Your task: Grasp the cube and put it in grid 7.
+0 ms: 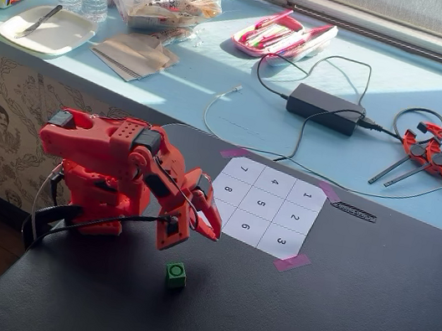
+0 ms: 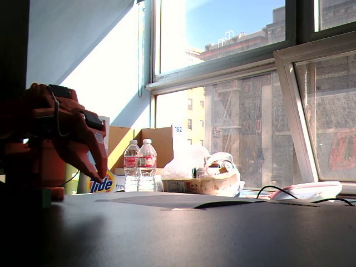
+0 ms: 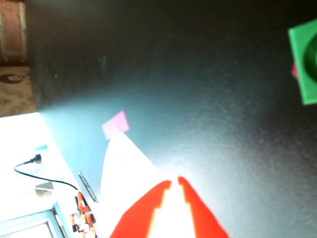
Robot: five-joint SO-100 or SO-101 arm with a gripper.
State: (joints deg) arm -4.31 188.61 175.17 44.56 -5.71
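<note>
Nearest us in a fixed view, the cube (image 1: 176, 273) sits free on the dark table (image 1: 334, 303), well short of the paper. Just behind and above it our gripper (image 1: 202, 235) hangs with its jaws nearly closed, holding nothing; the wrist view shows only a thin gap between the tips. Farther back lies the numbered sheet (image 1: 269, 205), with grid 7 (image 1: 245, 171) at its far left corner. So, as we judge it, nothing is done yet: grasp, carry and placing remain.
</note>
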